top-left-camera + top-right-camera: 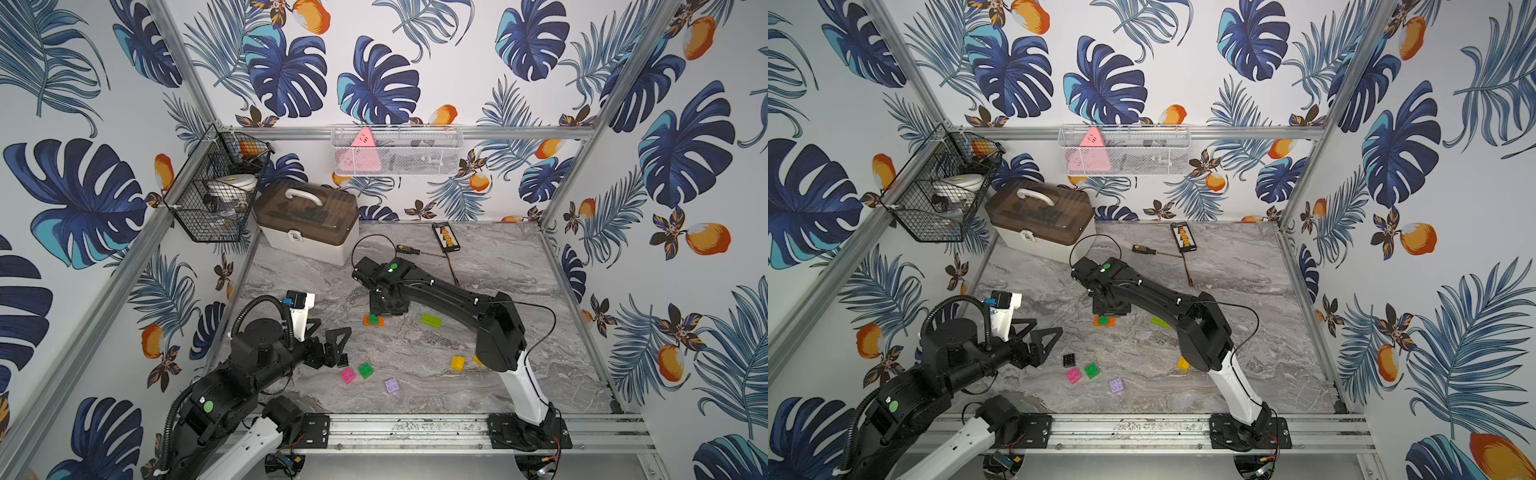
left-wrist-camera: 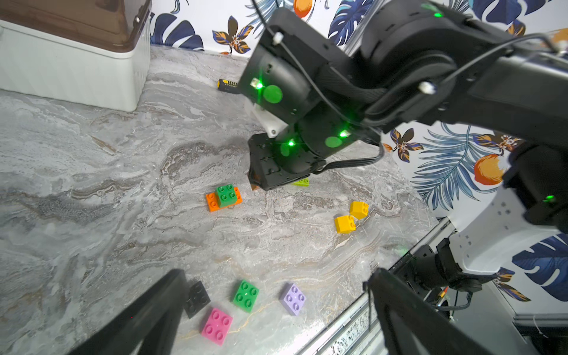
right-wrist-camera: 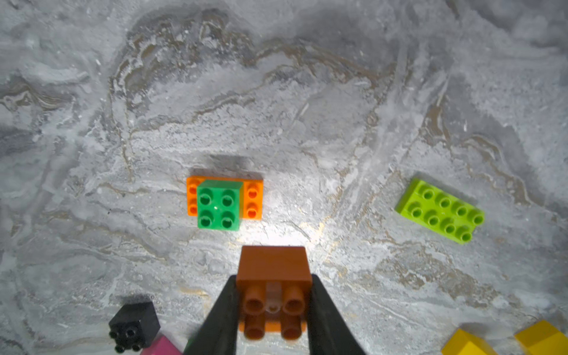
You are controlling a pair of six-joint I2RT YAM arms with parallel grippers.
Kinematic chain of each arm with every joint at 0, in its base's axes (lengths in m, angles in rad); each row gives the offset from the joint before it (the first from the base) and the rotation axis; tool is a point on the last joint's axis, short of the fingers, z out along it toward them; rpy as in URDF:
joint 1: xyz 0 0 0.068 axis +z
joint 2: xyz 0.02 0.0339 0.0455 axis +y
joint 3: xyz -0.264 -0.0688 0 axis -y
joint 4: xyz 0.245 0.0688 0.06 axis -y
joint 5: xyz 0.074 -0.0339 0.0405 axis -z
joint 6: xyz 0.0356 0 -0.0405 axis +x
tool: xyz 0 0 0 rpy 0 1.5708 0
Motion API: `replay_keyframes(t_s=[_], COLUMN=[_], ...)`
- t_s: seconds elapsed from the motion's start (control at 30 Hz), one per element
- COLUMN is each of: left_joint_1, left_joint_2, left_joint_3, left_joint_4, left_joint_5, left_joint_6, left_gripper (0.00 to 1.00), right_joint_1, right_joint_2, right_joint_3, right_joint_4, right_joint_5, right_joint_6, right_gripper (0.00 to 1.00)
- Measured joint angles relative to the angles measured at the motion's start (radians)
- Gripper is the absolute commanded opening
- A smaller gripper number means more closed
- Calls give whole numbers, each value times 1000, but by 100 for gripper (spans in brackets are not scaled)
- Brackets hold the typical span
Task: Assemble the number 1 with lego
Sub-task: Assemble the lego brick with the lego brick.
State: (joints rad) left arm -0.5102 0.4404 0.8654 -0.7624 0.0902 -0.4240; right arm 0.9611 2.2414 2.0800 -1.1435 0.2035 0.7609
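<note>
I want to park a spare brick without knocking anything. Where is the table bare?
Bare marble: between the storage box and the orange brick, and between the lime brick, the abacus and the right wall. Crowded: the front, with the pink brick, green brick, lilac brick and black brick bunched.

Blue-leaf-and-orange-fruit wallpaper [image 1: 457, 62] is surrounding me on three sides, aluminium rails [image 1: 519, 132] are framing it, and a grey marbled tabletop [image 1: 519, 266] is spreading before me, a brown-lidded white box [image 1: 307, 224] sitting in its far left corner.
</note>
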Motion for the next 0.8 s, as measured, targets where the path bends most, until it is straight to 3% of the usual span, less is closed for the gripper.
replay_keyframes(t_s=[0.27,0.8], left_joint_1=[0,8], left_joint_2=[10,16], left_joint_3=[4,13], left_joint_4=[6,6], left_joint_5=[-8,10], left_joint_6=[0,0], left_gripper=[99,99], right_joint_1=[0,2], right_joint_2=[153,286], right_joint_3=[224,368], right_joint_4=[-79,-133], right_joint_5=[-31,-90], right_joint_6=[-47,-63], right_gripper=[17,14])
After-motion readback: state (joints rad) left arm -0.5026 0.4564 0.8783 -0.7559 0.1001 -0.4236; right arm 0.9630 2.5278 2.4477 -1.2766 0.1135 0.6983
